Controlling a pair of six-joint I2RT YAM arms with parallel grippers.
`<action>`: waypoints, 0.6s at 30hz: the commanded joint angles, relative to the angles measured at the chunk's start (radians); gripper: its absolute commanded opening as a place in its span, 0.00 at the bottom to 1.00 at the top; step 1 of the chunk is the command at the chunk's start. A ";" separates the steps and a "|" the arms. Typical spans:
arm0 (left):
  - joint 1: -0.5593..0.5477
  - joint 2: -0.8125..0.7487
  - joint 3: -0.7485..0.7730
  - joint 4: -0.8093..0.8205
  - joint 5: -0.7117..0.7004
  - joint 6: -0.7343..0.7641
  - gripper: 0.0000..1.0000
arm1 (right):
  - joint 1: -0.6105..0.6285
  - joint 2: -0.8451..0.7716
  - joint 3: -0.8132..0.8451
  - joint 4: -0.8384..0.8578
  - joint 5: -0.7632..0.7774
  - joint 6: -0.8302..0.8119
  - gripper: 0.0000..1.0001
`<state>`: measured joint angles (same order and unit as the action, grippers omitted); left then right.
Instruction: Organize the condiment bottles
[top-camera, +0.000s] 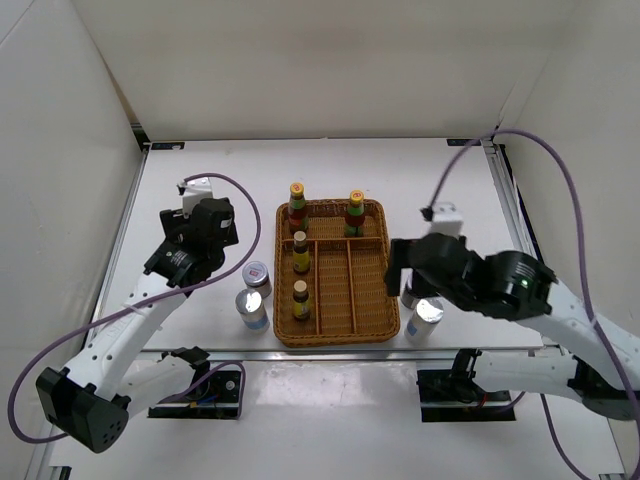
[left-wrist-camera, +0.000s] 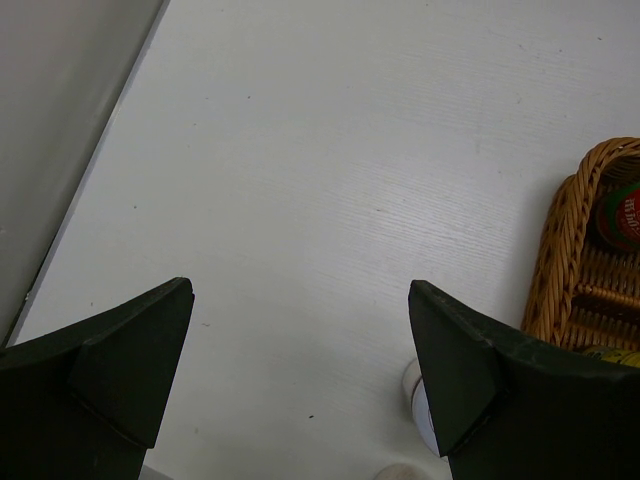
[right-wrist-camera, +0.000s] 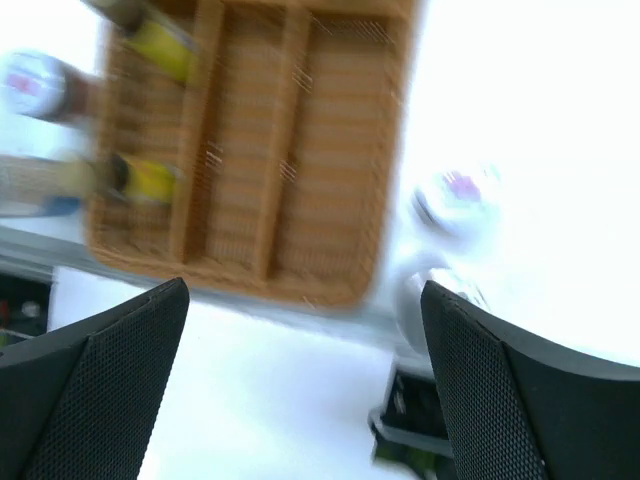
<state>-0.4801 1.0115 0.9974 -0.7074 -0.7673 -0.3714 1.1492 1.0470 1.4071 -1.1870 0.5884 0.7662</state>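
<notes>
In the wicker tray (top-camera: 375, 290), two tall yellow-capped bottles (top-camera: 297, 205) (top-camera: 355, 211) stand in the back compartments. Two small brown bottles (top-camera: 301, 250) (top-camera: 301, 298) stand in the left column. Left of the tray stand two silver-lidded jars (top-camera: 256, 274) (top-camera: 253, 306). A third jar (top-camera: 430, 312) stands to the right, and another is mostly hidden under my right gripper (top-camera: 402, 275). That gripper (right-wrist-camera: 305, 300) is open and empty; its view is blurred, with two jars (right-wrist-camera: 455, 195) (right-wrist-camera: 438, 300) near its right finger. My left gripper (top-camera: 212, 222) (left-wrist-camera: 300, 300) hangs open over bare table, a jar (left-wrist-camera: 414, 392) beside its right finger.
White walls close in the table on the left, back and right. The tray's corner (left-wrist-camera: 560, 250) and a red-labelled bottle (left-wrist-camera: 622, 215) show at the right of the left wrist view. The table's near edge and the arm bases lie just below the tray.
</notes>
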 joint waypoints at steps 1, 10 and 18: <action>0.009 -0.011 -0.005 -0.006 -0.004 -0.014 1.00 | 0.001 -0.071 -0.112 -0.274 0.048 0.317 1.00; 0.009 -0.002 -0.005 -0.006 0.006 -0.014 1.00 | 0.001 -0.134 -0.312 -0.411 0.024 0.617 1.00; 0.009 -0.002 -0.005 -0.006 0.016 -0.014 1.00 | 0.001 -0.143 -0.384 -0.447 0.034 0.743 1.00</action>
<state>-0.4786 1.0130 0.9955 -0.7078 -0.7612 -0.3752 1.1465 0.9123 1.0401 -1.3361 0.5884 1.4097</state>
